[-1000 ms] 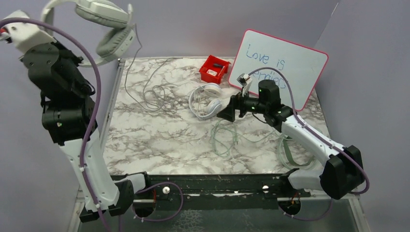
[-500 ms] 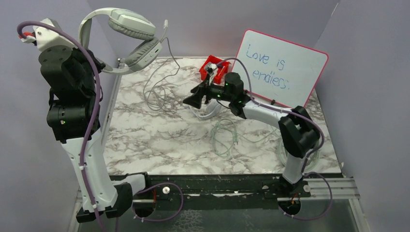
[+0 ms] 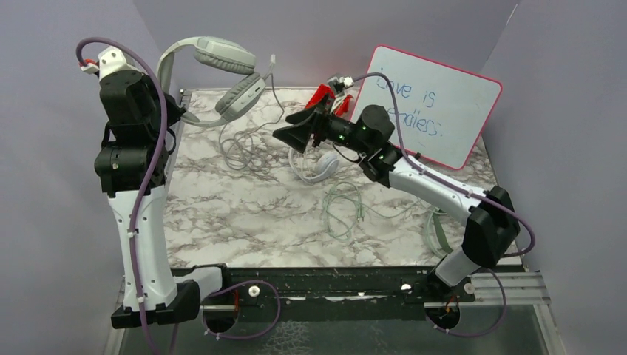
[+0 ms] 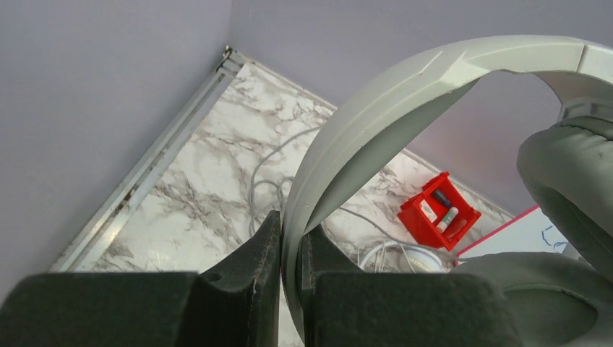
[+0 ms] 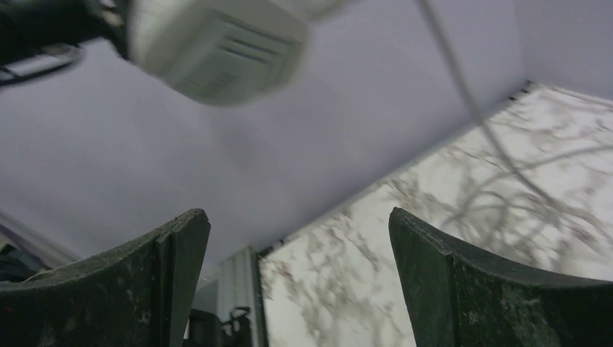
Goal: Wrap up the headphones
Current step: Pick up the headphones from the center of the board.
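We clamp the grey-green headphones (image 3: 238, 95) by the headband (image 4: 376, 108) in the left gripper (image 4: 291, 244), 10 o'clock | right gripper (image 3: 285, 137) spread wide, empty, their 4 o'clock

The top camera is looking down from behind over the whole table (image 3: 222, 214). Both wrist cameras are peering close up, sharing the headphones (image 3: 240, 92) and the table's left edge.

Lab test bench: lilac partition walls (image 3: 333, 29) box in a marble-print surface (image 3: 236, 214); handwritten whiteboard (image 3: 458, 103) propped behind.
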{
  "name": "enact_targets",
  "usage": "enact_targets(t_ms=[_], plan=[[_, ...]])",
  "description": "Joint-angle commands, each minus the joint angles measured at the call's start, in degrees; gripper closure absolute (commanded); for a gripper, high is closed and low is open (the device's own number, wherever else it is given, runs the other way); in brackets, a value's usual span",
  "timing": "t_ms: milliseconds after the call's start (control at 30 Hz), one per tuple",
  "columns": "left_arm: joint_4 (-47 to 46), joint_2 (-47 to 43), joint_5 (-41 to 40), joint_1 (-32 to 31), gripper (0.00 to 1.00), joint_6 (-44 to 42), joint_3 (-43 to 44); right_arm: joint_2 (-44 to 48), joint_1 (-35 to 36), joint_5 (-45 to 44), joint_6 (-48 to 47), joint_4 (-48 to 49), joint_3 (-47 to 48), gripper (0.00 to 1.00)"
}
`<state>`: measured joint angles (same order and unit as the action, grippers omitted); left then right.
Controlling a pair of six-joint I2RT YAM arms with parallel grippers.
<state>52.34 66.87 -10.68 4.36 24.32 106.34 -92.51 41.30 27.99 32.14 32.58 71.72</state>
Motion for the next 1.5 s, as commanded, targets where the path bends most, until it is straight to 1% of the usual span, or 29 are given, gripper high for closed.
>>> enact_targets(t_ms=[0,67,100,133,200,267,333,433,533,633,667,733,800,833,933,1000,1200,1300,1367,1400,1433,1467], plan=[[-6.7,-1.2,2.7,-0.1,1.0,6.2,-5.1,1.0,8.5,-10.5,8.3,-2.1,4.1,0.0],[-8.3,-2.1,3.8,-0.1,1.0,7.2,-8.1,0.0,9.1,-12.8,15.6,4.6,2.9,0.01],[-8.6,-2.3,4.7,-0.1,1.0,8.1,-9.4,-1.3,9.1,-12.3,19.2,9.0,2.3,0.01],[-9.2,-2.7,5.6,-0.2,1.0,9.1,-10.5,-2.8,9.2,-11.7,22.1,10.9,2.8,0.01],[-10.4,-3.2,7.6,-0.1,1.0,10.6,-12.5,-5.4,9.3,-12.0,25.7,11.7,4.2,0.01],[-11.2,-3.8,8.6,-0.2,1.0,11.4,-14.2,-6.3,9.3,-14.2,28.2,11.6,4.6,0.01],[-11.6,-4.4,8.3,-0.2,1.0,11.2,-15.6,-6.5,9.4,-15.7,28.1,13.7,4.2,0.01],[-11.6,-5.6,6.6,-0.1,1.0,10.3,-17.5,-6.5,9.4,-18.7,27.4,8.7,5.5,0.01],[-11.5,-6.0,6.6,-0.1,1.0,10.9,-18.4,-7.4,9.5,-18.9,26.6,8.5,5.6,0.01],[-11.5,-5.9,7.1,-0.2,1.0,14.4,-19.3,-8.9,11.2,-20.8,24.1,11.5,4.2,0.01],[-11.4,-5.7,7.5,-0.1,1.0,15.8,-19.6,-9.6,11.7,-20.7,23.2,13.0,3.9,0.03],[-11.4,-5.3,9.5,-0.1,1.0,18.9,-20.1,-10.4,12.6,-21.3,21.3,16.1,2.9,0.05],[-11.5,-5.2,10.6,-0.1,1.0,21.9,-20.8,-11.3,13.5,-21.9,19.3,20.1,2.2,0.05],[-11.5,-5.1,12.4,-0.1,1.0,22.9,-20.9,-11.9,13.7,-21.9,18.7,21.0,2.7,0.05],[-11.8,-5.2,15.6,-0.1,1.0,24.8,-21.4,-14.0,14.0,-21.7,15.4,19.1,6.2,0.05],[-12.1,-5.9,15.9,-0.1,1.0,26.2,-22.4,-15.0,14.1,-22.5,15.7,20.0,7.1,0.06],[-13.5,-8.0,17.3,-0.2,1.0,29.2,-26.4,-17.6,15.2,-26.6,18.7,20.0,10.2,0.16],[-13.9,-8.6,17.1,-0.2,1.0,30.0,-28.0,-17.5,16.2,-31.9,18.8,21.2,9.9,0.17],[-14.2,-9.0,16.8,-0.2,1.0,30.1,-28.8,-18.2,16.5,-32.0,17.7,22.5,11.2,0.17],[-14.4,-9.0,17.1,-0.2,1.0,30.0,-28.9,-18.7,16.6,-32.0,17.6,21.7,12.2,0.18],[-14.7,-9.0,17.5,-0.2,1.0,29.9,-29.0,-19.0,16.7,-32.3,17.8,20.0,13.4,0.23],[-15.0,-9.1,17.9,-0.1,1.0,29.8,-29.0,-19.3,16.7,-32.6,18.1,19.1,13.9,0.3]])
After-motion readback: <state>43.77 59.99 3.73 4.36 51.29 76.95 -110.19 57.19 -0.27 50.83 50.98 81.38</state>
